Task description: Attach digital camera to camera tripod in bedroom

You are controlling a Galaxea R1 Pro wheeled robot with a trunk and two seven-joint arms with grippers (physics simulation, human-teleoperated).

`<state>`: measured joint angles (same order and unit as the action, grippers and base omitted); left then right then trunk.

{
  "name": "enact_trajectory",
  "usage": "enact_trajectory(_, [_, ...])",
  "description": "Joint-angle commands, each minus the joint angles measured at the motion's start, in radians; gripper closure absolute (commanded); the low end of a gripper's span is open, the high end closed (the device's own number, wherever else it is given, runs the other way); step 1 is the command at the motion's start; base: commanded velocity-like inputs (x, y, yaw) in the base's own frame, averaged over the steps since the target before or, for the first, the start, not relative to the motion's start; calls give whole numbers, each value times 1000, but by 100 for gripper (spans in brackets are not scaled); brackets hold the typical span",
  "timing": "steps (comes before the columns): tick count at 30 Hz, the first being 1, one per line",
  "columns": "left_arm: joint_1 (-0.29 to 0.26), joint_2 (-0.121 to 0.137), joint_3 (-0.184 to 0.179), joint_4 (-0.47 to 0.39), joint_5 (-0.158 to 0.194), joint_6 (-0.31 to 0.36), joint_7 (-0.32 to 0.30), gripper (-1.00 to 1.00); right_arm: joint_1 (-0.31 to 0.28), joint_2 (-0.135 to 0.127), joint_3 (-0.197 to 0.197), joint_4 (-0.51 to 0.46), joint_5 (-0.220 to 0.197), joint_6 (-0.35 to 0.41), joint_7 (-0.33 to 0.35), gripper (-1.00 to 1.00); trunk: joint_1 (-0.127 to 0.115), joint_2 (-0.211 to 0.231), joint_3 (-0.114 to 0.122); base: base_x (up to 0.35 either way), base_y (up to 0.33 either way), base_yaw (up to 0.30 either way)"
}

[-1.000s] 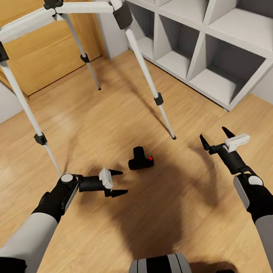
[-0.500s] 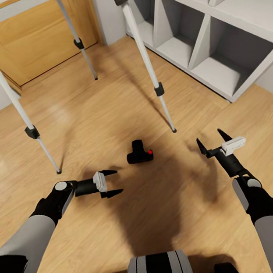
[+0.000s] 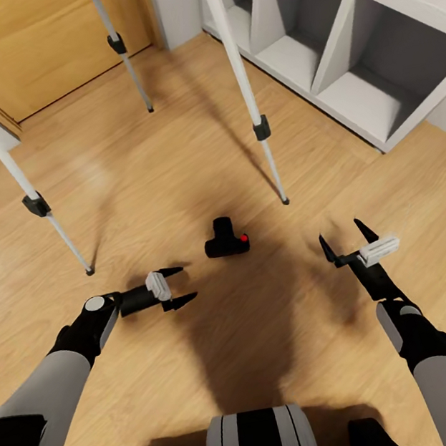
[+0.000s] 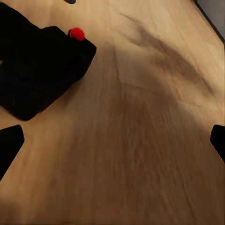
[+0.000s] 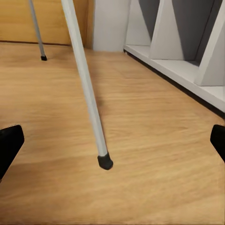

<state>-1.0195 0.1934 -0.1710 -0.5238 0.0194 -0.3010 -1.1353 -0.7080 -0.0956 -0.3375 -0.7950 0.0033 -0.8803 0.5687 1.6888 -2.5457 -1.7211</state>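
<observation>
- Black camera (image 3: 226, 238) lies on the wood floor (image 3: 172, 180), between tripod (image 3: 252, 94) legs.
- Left gripper (image 3: 177, 286): fingers spread, empty, near camera.
- Right gripper (image 3: 343, 235): fingers spread, empty, apart from camera.

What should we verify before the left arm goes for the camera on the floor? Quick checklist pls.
1. Small matte-black boxy digital camera with red button lies free on the light wood plank floor, nothing touching it: ok.
2. Left gripper jaws open, empty: ok.
3. Left gripper lined up on the camera: not ok. In the left wrist view the camera sits off to one side, outside the line between the fingertips.
4. Right gripper open and apart from the camera: ok.
5. Silver-white tripod legs stand clear of the camera: ok; nearest foot lands beyond it.
6. Tripod head ready for mounting: cannot tell, above the frame.
</observation>
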Motion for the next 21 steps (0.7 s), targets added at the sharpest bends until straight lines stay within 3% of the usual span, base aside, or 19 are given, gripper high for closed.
enact_trajectory(1, [-1, 0, -4, 0, 2, -4, 16, -100, -1, 0, -3, 3, 0, -7, 6, -100, 0, 0, -4, 0, 0, 0])
enact_trajectory(7, [-1, -7, -1, 0, 2, -2, 104, -100, -1, 0, -3, 11, 0, -22, 7, -100, 3, -2, -28, 0, 0, 0])
enact_trajectory(21, [-1, -20, 3, -26, 2, 1, 128, -100, -1, 0, -3, 15, 0, -26, 7, -100, 9, -5, -82, 0, 0, 0])
